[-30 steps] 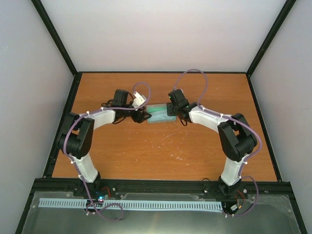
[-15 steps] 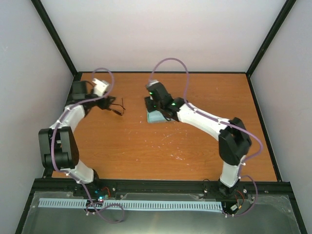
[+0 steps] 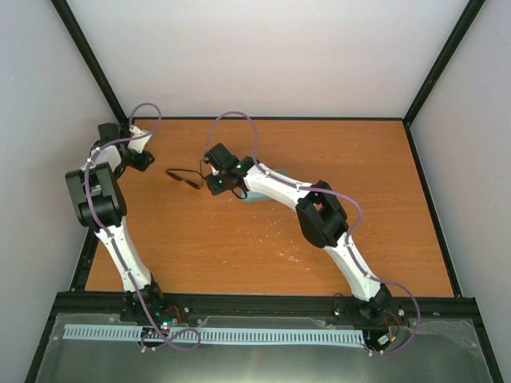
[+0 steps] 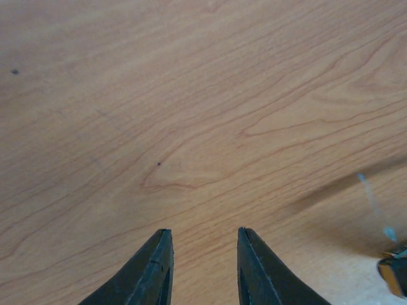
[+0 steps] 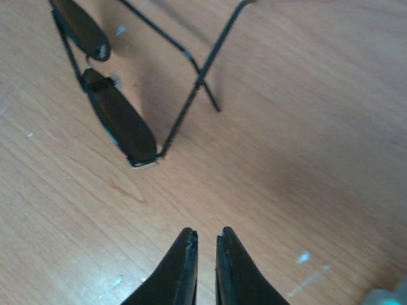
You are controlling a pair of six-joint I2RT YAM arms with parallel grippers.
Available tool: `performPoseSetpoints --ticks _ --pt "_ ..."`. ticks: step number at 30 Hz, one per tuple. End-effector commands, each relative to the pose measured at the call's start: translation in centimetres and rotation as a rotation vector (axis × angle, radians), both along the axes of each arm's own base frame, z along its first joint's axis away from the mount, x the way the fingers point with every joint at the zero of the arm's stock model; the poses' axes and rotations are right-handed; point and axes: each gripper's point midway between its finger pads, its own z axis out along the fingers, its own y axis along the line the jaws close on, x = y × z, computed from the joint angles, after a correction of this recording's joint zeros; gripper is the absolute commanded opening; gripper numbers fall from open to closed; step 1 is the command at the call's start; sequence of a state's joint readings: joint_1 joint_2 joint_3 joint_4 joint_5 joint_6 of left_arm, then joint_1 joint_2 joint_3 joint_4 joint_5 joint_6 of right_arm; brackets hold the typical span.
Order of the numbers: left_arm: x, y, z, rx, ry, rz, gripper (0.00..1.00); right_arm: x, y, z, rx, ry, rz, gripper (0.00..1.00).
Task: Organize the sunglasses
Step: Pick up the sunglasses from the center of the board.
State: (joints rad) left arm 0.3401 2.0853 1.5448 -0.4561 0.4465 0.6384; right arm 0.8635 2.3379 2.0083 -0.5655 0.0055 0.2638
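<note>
Just beside the sunglasses (image 5: 117,121), laid on the table (image 3: 359,159), the right gripper (image 5: 205,234) is seen almost pressed together and empty. Well apart from them, the left gripper (image 4: 200,232) is spread and empty. The thin arms could be bent if poked by closed fingers.

Sunglasses (image 3: 185,177): on the wooden table (image 3: 263,247), arms unfolded.
Right hand (image 3: 215,187): just beside them, on their right.
Left hand (image 3: 144,161): near the far-left corner, well apart.
</note>
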Motion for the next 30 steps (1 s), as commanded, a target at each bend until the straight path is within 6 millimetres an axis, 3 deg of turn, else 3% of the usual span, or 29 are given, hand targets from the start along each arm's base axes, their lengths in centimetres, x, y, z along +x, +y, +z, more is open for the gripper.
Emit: performPoseSetpoints --ticks 1,6,7,15,22,30 --pt "0.4 0.1 -1.4 -0.002 0.070 -0.029 0.31 -1.9 1.7 -0.7 -0.012 0.086 0.048 0.11" --pt "0.4 -1.4 -2.6 -0.095 0.114 -0.067 0.31 -2.6 2.6 -2.8 -0.009 0.146 0.069 0.11" --pt "0.2 -1.8 -2.8 -0.110 0.119 -0.075 0.31 -2.4 3.0 -2.3 0.005 0.139 0.074 0.11" --pt "-1.0 -4.9 -3.0 -0.189 0.137 -0.149 0.34 -2.7 4.0 -4.5 0.006 0.191 0.093 0.13" --pt "-3.6 -8.0 -3.6 -0.205 0.174 -0.217 0.33 -2.6 3.8 -6.4 -0.013 0.211 0.072 0.15" --pt "-7.7 -10.0 -3.7 -0.250 0.208 -0.264 0.30 -0.7 3.2 -6.1 -0.010 0.169 -0.004 0.23"
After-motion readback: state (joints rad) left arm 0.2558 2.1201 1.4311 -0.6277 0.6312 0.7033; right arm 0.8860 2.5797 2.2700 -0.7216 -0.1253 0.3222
